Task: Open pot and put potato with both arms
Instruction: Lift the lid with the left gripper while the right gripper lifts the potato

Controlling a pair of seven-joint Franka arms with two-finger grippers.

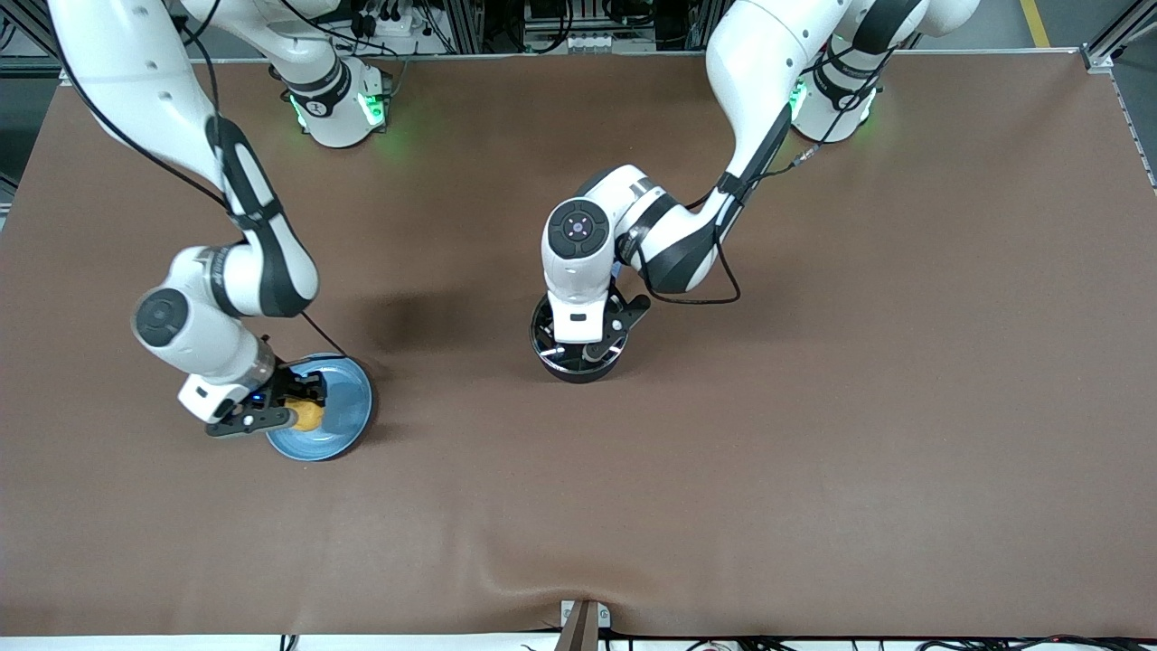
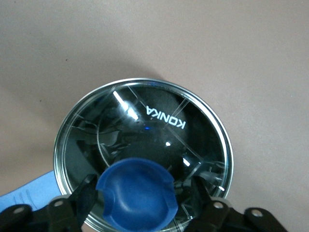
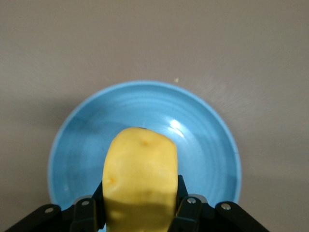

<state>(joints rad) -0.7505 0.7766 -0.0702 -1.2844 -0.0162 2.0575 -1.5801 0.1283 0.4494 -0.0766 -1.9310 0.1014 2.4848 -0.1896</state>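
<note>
The black pot (image 1: 545,353) stands mid-table with its glass lid (image 2: 159,121) on; its blue handle (image 2: 24,195) shows in the left wrist view. My left gripper (image 1: 583,348) is down over the lid (image 2: 143,189), open, with a finger on each side of the blue knob (image 2: 137,200) and a gap on one side. The yellow potato (image 1: 309,417) is over the light-blue plate (image 1: 348,398) toward the right arm's end. My right gripper (image 1: 294,414) is shut on the potato (image 3: 140,169), with the plate (image 3: 203,140) beneath it (image 3: 140,205).
The brown table cover (image 1: 813,407) has a wrinkle at the edge nearest the front camera. A small bracket (image 1: 583,624) sits at that edge.
</note>
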